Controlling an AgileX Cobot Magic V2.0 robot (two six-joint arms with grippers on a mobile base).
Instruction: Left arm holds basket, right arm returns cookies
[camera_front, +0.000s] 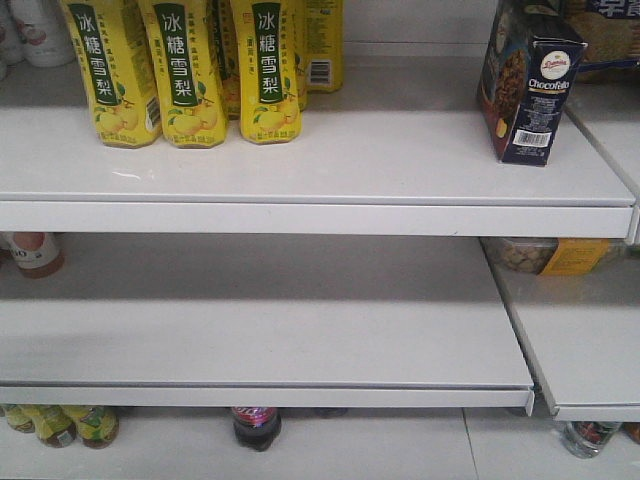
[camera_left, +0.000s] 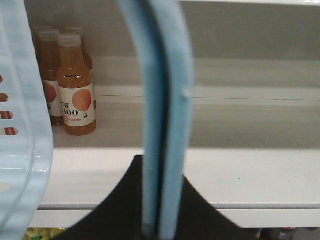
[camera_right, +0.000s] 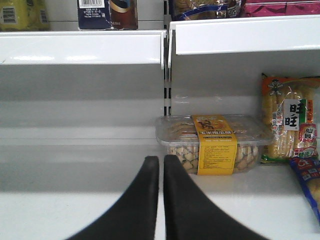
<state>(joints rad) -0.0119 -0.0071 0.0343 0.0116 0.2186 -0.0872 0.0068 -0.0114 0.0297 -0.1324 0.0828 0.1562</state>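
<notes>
front view, boxy navy cookies (camera_front: 528, 85) on shelf (camera_front: 400, 160), left tool (camera_left: 162, 200) grasping basket (camera_left: 167, 115) handle, right tool (camera_right: 161, 167) clenched

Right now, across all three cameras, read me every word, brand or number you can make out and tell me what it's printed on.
"冰糖雪梨": on each yellow drink carton on the top shelf.
"Chocofello": on the dark navy cookie box; its white oval logo is too small to read.
"100": on the orange juice bottle; smaller label text is blurred.
"旺旺": on the rice cracker bag.
Yellow band on the clear biscuit tub: too blurred to read.
</notes>
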